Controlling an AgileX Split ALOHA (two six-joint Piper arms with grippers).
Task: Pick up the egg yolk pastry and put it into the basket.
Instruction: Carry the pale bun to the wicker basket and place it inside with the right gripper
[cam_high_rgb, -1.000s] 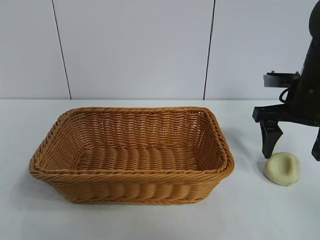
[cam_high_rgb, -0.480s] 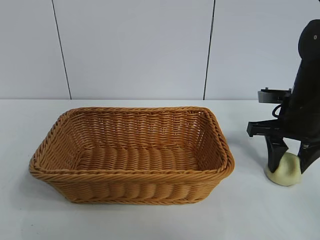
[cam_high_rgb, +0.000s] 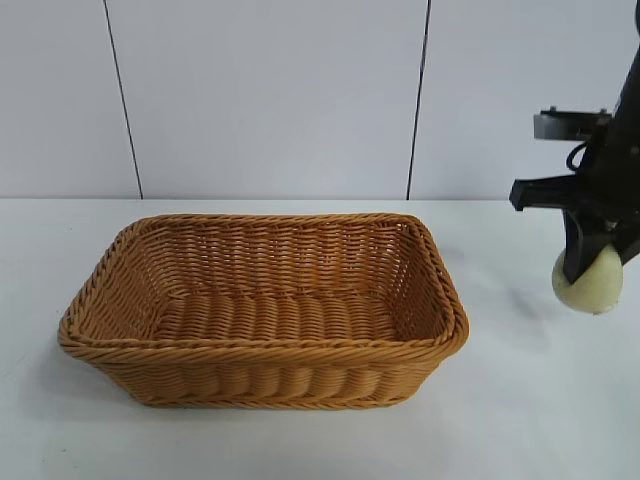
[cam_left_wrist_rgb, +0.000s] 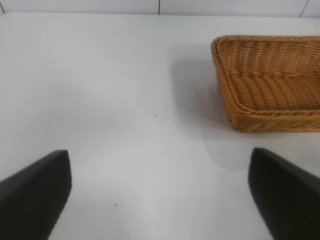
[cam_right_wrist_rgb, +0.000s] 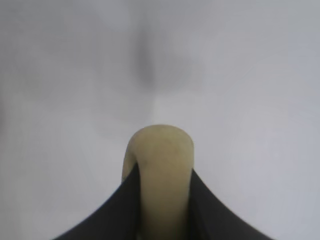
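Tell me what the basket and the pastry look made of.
The basket: woven wicker or a plastic imitation, golden-brown with a slight sheen; the interlaced strands and braided rim show it. The egg yolk pastry: pale cream, smooth and matte, dough-like or perhaps a soft replica, pinched between the right gripper's fingers.

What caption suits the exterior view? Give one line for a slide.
Right gripper holds the egg yolk pastry clear of the white table, beside the empty wicker basket.

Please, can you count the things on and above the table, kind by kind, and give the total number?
Woven basket: 1
Egg yolk pastry, held above the table by the right gripper: 1
Total: 2
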